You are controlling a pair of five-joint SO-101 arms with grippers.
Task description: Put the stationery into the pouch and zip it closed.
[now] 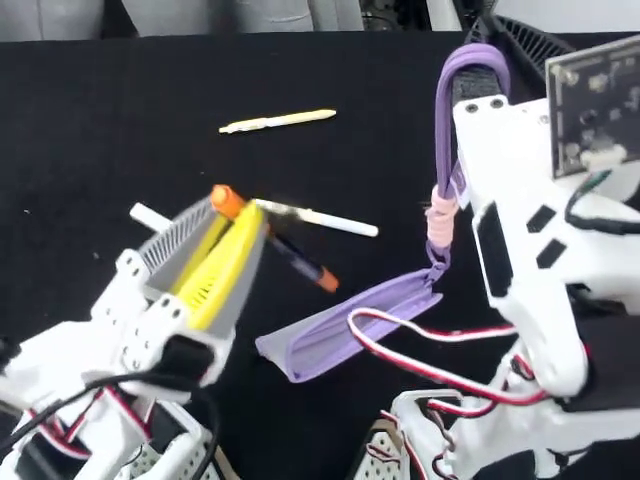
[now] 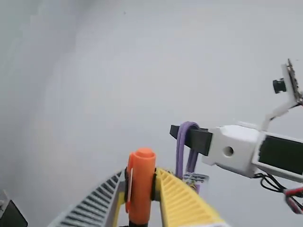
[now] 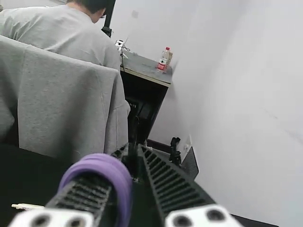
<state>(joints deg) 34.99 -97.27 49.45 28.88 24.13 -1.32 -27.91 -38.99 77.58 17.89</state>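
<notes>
1. the left gripper point(image 2: 141, 177) is sitting at the near left of the black table point(image 1: 100, 110); its yellow finger point(image 1: 225, 262) and grey ribbed finger point(image 1: 178, 235) are pressing from both sides on the orange cap of a marker point(image 1: 227, 200), which is sticking out past the tips
2. the purple pouch point(image 1: 335, 330) is lying in the near middle of the table; its near corner is resting on the cloth, while its far end is hanging tilted up from its purple strap point(image 1: 445, 110); i cannot tell whether the zip is done up
3. a pink knot point(image 1: 441, 218) is sitting on the strap just above the pouch's raised end
4. the right gripper point(image 1: 478, 80) is holding up high on the right; the strap is looping over one of its black fingers and running down between the pair, which are standing close together and pinching it
5. a dark pen body with an orange end point(image 1: 305, 265) is showing just beside the yellow finger, between the left gripper and the pouch; i cannot tell whether it is belonging to the clamped marker
6. a white pen point(image 1: 320, 219) is lying flat just beyond that, its near end at the orange cap; a short white end point(image 1: 150, 216) is poking out on the other side of the grey finger
7. a pale yellow pen point(image 1: 278, 121) is lying alone farther back, well apart from both grippers and the pouch
</notes>
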